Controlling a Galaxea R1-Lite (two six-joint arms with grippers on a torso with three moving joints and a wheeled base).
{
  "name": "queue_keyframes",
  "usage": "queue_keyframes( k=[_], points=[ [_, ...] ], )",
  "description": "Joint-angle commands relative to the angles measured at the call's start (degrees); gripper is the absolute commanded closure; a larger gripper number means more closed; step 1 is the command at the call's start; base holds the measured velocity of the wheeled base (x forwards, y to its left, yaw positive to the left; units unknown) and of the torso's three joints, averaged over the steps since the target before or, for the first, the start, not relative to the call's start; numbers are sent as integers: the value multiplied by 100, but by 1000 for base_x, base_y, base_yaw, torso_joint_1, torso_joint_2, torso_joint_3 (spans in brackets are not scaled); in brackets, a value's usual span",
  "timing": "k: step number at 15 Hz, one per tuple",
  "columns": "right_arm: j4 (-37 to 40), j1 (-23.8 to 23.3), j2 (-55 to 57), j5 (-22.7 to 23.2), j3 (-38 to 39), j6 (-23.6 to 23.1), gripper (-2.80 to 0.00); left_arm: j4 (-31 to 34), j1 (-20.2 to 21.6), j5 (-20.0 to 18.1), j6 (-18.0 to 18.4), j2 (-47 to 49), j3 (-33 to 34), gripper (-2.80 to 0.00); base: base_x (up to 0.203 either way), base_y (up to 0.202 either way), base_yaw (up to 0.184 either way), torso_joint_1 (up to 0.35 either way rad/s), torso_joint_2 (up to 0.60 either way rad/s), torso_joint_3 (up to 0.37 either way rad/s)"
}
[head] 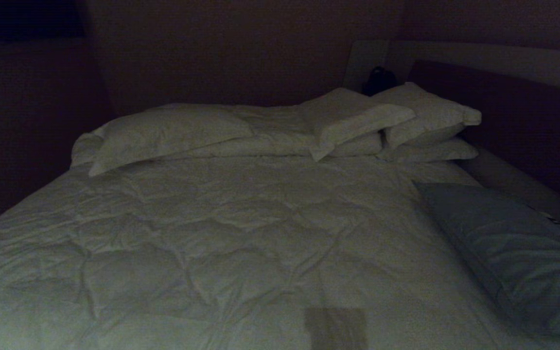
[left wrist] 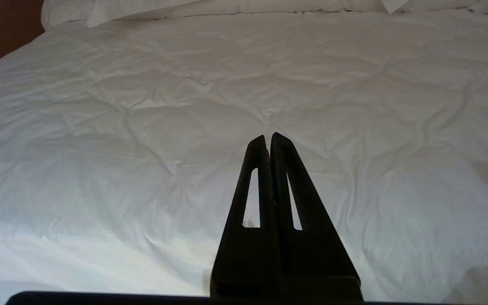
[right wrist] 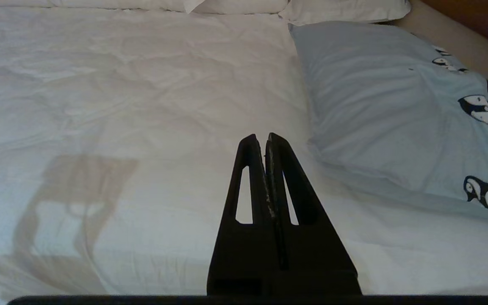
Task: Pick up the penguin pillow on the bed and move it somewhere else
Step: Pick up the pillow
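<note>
The grey-blue penguin pillow [head: 508, 248] lies on the right side of the bed [head: 221, 228], along its right edge. Black-and-white penguins run down its outer side in the right wrist view, where the penguin pillow [right wrist: 388, 106] sits ahead and to one side of my right gripper [right wrist: 261, 137]. That gripper is shut and empty, hovering over the white duvet [right wrist: 142, 106], apart from the pillow. My left gripper [left wrist: 268, 137] is shut too, empty, above the plain duvet [left wrist: 184, 127]. Neither arm shows in the head view.
White pillows [head: 173, 131] are stacked along the head of the bed, with more white pillows [head: 421, 121] at the right. A dark headboard [head: 503, 112] runs along the right. A small dark object [head: 379, 80] sits behind the pillows. A dark wall stands at the left.
</note>
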Motion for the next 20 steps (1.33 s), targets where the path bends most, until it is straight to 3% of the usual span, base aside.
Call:
queue_keyframes(
  k=[1,16,20],
  points=[
    [-4,3,-3,-16,2,60,0,0,0,4,0,0,0,0,0,0,0,0,0,0],
    [1,3,-2,-17,-5,-33,0,0,0,4,0,0,0,0,0,0,0,0,0,0],
    [200,3,-3,17,-427,-155,0,0,0,4,0,0,0,0,0,0,0,0,0,0]
  ],
)
